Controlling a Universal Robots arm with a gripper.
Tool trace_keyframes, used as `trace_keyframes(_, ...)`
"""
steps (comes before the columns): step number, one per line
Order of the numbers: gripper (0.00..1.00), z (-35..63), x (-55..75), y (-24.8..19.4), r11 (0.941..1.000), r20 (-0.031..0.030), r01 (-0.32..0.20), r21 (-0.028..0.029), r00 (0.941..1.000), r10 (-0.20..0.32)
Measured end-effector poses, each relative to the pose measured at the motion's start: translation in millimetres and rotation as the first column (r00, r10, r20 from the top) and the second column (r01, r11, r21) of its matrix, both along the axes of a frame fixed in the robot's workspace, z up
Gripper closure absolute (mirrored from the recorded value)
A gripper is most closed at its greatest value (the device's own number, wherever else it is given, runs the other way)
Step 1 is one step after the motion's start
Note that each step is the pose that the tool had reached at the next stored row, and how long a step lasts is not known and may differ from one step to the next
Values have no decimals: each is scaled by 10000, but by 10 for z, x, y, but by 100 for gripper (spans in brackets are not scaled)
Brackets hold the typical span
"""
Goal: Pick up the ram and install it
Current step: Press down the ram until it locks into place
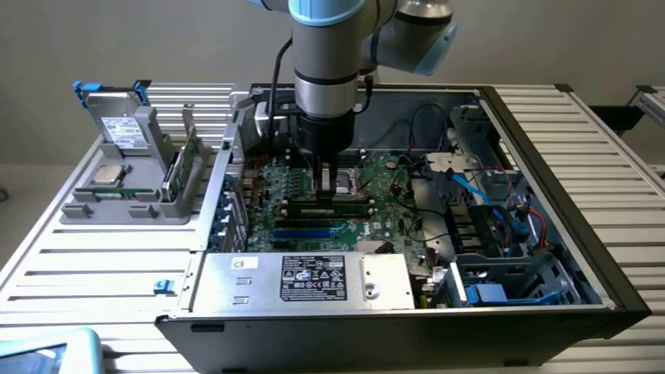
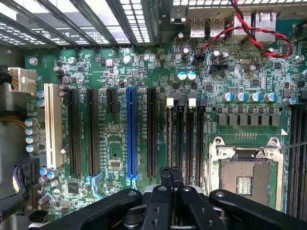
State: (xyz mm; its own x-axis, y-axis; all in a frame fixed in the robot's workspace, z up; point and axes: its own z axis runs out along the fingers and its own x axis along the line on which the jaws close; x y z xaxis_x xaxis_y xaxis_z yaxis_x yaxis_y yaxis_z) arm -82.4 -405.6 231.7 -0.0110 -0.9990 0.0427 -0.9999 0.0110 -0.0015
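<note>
We see the gripper (image 1: 335,189) low inside the open case (image 1: 540,148), over the motherboard (image 2: 120,72). Its fingers (image 2: 171,178) are pinched close on the ram (image 1: 330,206), which stands edge-on in a memory slot (image 2: 169,139) beside the CPU socket (image 2: 247,167).

An open computer case (image 1: 540,156) sat on a slatted table (image 1: 93,265); its silver power supply (image 1: 301,279) lay along the case's near edge; a grey parts holder (image 1: 114,195) stood outside the case, carrying a green expansion card (image 1: 183,167) and a square processor chip (image 1: 107,174); inside the case, a blue slot (image 2: 132,134) ran beside black ones.
</note>
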Motion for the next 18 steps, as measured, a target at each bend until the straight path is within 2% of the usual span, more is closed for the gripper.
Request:
trace_keyframes(10, 89, -5, -1, 12, 10000, 1, 6, 9, 10000, -6)
trace_keyframes(18, 89, -7, -2, 14, 10000, 1, 8, 58, 10000, -8)
